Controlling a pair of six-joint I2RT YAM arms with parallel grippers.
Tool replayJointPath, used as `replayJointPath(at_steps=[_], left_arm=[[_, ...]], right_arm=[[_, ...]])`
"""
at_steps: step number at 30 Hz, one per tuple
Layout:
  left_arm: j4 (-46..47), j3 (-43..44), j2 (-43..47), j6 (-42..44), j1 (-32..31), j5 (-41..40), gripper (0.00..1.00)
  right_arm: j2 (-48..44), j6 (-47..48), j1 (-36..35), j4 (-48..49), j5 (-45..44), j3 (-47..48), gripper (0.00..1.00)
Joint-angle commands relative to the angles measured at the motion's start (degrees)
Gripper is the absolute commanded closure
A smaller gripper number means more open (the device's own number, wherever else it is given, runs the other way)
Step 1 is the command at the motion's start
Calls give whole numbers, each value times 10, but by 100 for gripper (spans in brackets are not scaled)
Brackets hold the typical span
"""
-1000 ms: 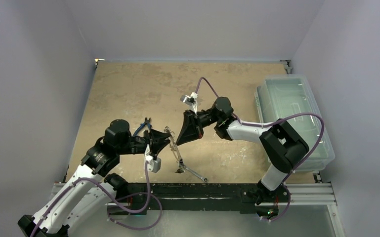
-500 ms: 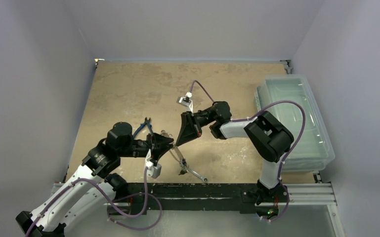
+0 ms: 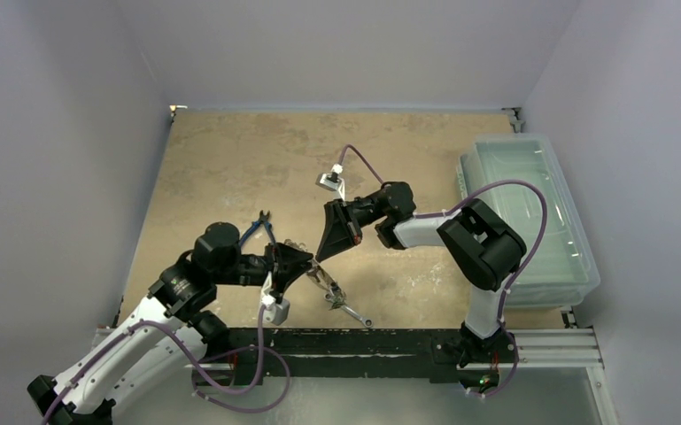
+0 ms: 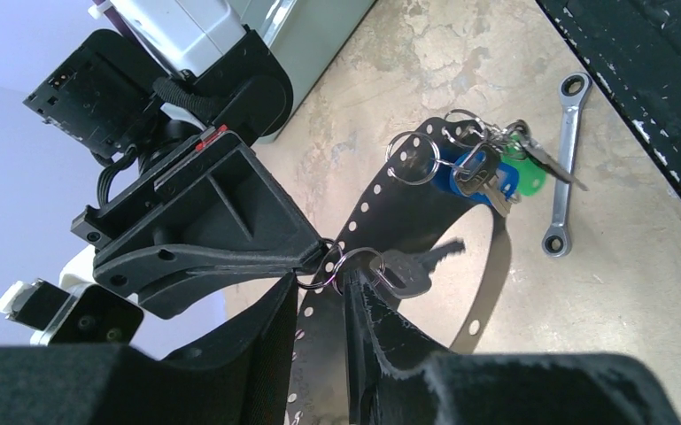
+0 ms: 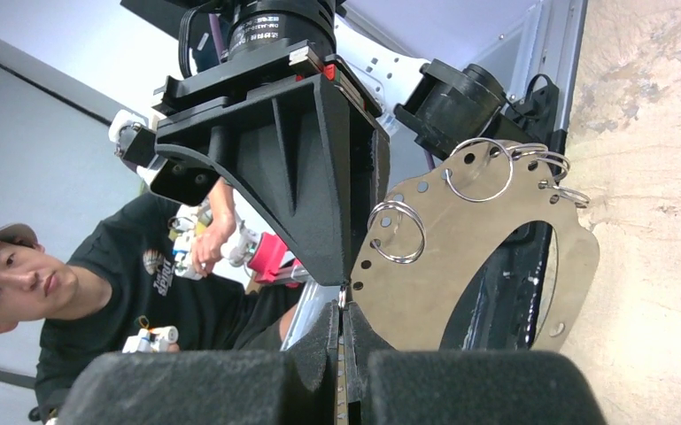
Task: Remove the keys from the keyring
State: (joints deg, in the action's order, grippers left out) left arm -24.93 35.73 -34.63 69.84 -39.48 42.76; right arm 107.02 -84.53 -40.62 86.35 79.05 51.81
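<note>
Since a second ago the left hand has sunk a little toward the near edge of the counter, and the right arm's elbow has swung left, while the right hand has hardly shifted. Both hands meet tip to tip above the counter, close to its near edge and left of centre, with the keyring held up between them.

From the left wrist, the keyring shows as a flat metal band pierced with small holes and bent into an oval loop. The left hand is partly closed near the band's edge, its fingers still a little apart. The right hand is shut tight, its tips pinching a small split ring at the band's edge, just beyond the left fingers. A single key, plain silver, hangs there beside that ring.

The keys, some with blue or green heads, hang bunched on several rings at the loop's other end, away from both hands. Beneath them a silver wrench lies flat on the counter near its near edge.

Blue-handled pliers lie on the counter just far of the left hand. A clear lidded bin stands at the counter's right edge, well apart from the hands.
</note>
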Motion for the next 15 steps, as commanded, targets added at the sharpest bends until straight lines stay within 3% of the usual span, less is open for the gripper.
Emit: replayJointPath(at_steps=[1, 7, 15], left_arm=[[11, -7, 3, 8, -4, 4, 76], [52, -21, 19, -56, -4, -29, 79], [134, -44, 56, -235, -4, -90, 80]], right_arm=[[-2, -28, -3, 181, -14, 24, 100], [-4, -27, -2, 182, -14, 21, 100], [-9, -24, -2, 182, -19, 19, 100]])
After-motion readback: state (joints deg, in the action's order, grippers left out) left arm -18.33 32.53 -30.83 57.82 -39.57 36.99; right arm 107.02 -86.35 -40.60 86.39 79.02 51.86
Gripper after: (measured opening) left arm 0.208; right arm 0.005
